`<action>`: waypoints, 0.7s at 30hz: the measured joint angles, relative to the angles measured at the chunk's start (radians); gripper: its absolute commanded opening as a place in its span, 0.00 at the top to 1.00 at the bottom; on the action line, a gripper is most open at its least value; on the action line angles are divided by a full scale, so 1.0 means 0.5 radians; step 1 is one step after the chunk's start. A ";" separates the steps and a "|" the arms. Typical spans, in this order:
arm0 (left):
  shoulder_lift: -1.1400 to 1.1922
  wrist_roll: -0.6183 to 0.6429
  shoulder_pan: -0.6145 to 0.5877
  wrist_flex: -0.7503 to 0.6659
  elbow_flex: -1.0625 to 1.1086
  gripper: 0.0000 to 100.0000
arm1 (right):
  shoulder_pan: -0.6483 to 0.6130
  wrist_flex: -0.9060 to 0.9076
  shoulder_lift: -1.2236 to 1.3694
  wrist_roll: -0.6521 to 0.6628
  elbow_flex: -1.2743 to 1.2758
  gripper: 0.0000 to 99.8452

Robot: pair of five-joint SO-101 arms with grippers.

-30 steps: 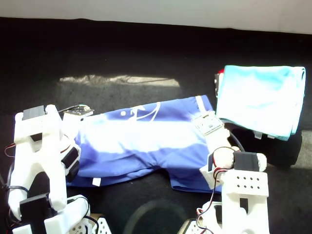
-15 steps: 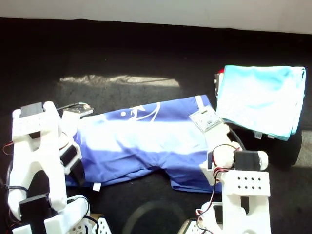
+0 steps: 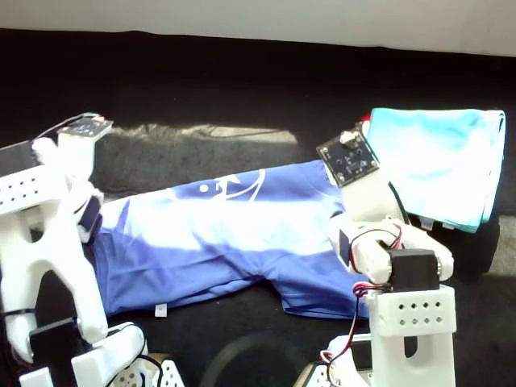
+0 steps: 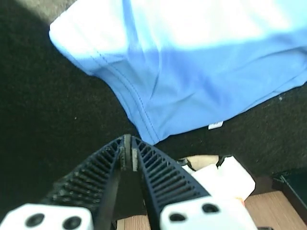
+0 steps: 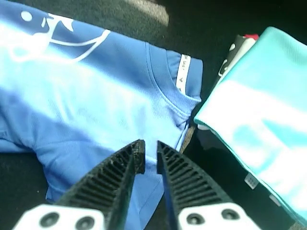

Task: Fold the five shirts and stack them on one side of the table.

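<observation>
High view: blue shirt (image 3: 226, 234) awaits folding; left claw (image 4: 127, 148) pressed together, right claw (image 5: 149, 149) slightly parted. Next, pinch its twelve-o'clock edge.

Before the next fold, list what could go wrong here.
1. The right pincer hangs over the blue shirt near its collar, close beside the folded turquoise shirt. A grab there might snag or shove that folded shirt.
2. The left pincer is shut by the blue shirt's edge. Lowered like that, it would likely push the cloth rather than grasp it.
3. The blue shirt's lower edge lies uneven, so a fold may come out crooked.
</observation>
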 measured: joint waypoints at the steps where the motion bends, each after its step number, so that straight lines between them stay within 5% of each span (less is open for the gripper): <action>1: 0.031 0.058 0.037 -0.064 0.000 0.99 | -0.046 -0.068 0.049 -0.012 0.025 0.99; 10: 0.669 0.261 0.107 -0.549 0.000 0.99 | -0.178 -0.629 0.957 -0.190 0.012 0.99; 21: 1.197 0.267 0.061 -0.715 -0.325 0.99 | -0.132 -0.706 2.240 -0.356 -0.804 0.99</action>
